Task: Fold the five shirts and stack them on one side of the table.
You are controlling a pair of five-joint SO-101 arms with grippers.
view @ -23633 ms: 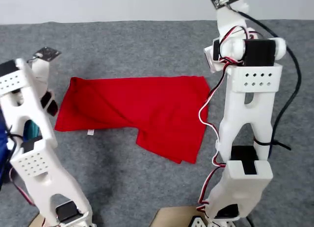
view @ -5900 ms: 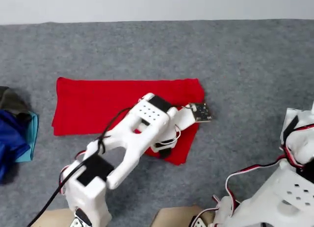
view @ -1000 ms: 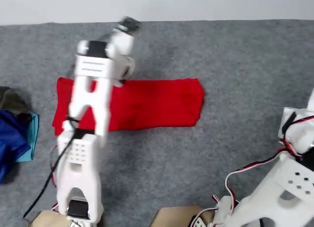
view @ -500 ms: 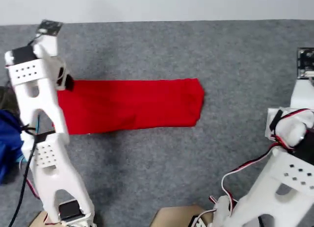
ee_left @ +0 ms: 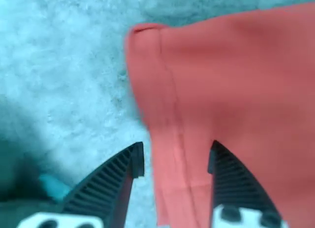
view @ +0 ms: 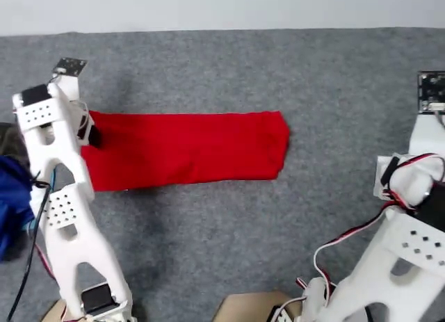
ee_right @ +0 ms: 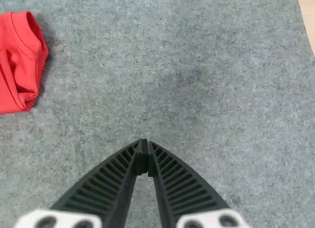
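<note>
Item: red shirt [view: 188,149], now a long strip mid-bench [view: 278,65] with its lower flap folded up; my left end effector [ee_left: 175,150], part open, has swung to its left hem, right end effector [ee_right: 147,145] pinched empty, well apart; crosswise folds remain.

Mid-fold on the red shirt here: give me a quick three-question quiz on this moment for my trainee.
1. True or false: the right gripper is shut over bare grey mat, apart from the red shirt.
2. The left gripper is: A) shut on the shirt; B) open, astride the shirt's end edge; C) open over the pile.
3. Fill in: the other shirts lie piled beside the ____ arm.
Key: 1 true; 2 B; 3 left.
</note>
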